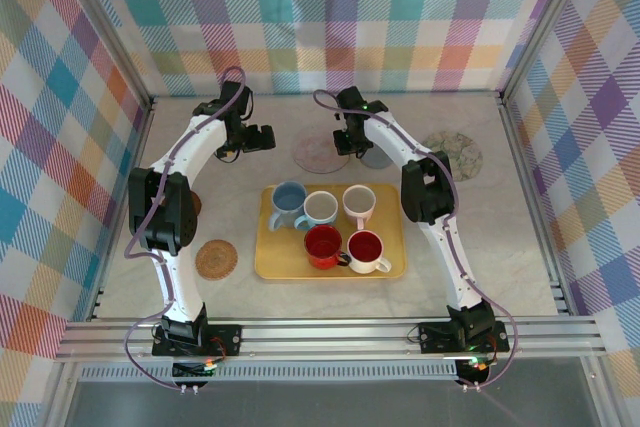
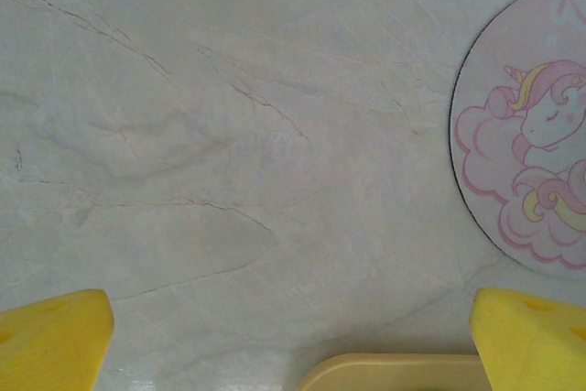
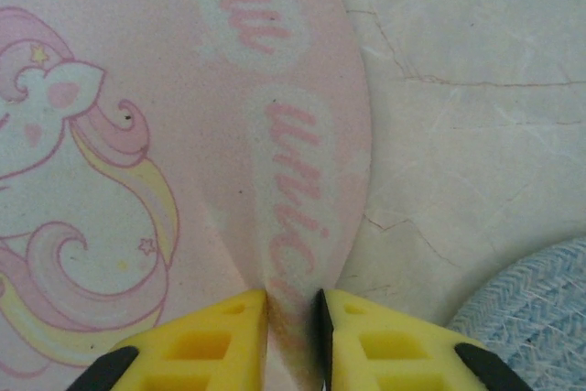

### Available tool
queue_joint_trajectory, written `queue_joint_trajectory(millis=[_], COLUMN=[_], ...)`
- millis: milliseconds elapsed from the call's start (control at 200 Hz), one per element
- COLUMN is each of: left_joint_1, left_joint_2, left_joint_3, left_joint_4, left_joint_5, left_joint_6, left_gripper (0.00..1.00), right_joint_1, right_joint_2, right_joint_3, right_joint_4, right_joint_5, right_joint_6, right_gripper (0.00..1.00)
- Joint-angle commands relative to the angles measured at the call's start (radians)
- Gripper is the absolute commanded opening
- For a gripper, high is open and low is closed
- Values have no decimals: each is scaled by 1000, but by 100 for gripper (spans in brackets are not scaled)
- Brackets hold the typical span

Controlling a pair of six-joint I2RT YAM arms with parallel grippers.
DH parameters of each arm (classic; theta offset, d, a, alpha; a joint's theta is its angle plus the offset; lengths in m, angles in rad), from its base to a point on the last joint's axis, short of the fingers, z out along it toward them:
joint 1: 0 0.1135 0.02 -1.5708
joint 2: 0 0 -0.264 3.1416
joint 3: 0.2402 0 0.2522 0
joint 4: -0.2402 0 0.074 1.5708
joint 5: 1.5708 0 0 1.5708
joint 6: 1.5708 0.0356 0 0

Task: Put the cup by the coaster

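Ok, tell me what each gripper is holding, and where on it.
Right fingers pinch the unicorn coaster at its rim, loosely it seems. Left fingers stand open, holding nothing.

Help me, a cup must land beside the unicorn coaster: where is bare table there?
Free: table left of the unicorn coaster, up to the left pincer, and the strip behind it to the back wall. Crowded: right pincer and woven coaster on its right, tray of cups in front.
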Motion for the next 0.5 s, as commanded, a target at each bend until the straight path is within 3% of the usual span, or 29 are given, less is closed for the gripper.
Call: queue_joint_trajectory(millis=[0, 150, 495], left_joint_1=[-15, -17, -26], left_joint_2=[5, 5, 2], left_joint_3=[28, 34, 62], left_joint_4=[-25, -25, -33], left_joint_5=[-9, -8, -7], left_joint_6=[8, 6, 9], left_gripper=[100, 100, 100], right_joint_1=[-3, -3, -3], right_joint_2=[18, -1, -64], right_joint_3=[28, 28, 28], right_joint_4=[-24, -26, -35], right_joint_5=[-15, -38, -34], right_joint_6=[5, 2, -17], right_gripper=[27, 36, 71])
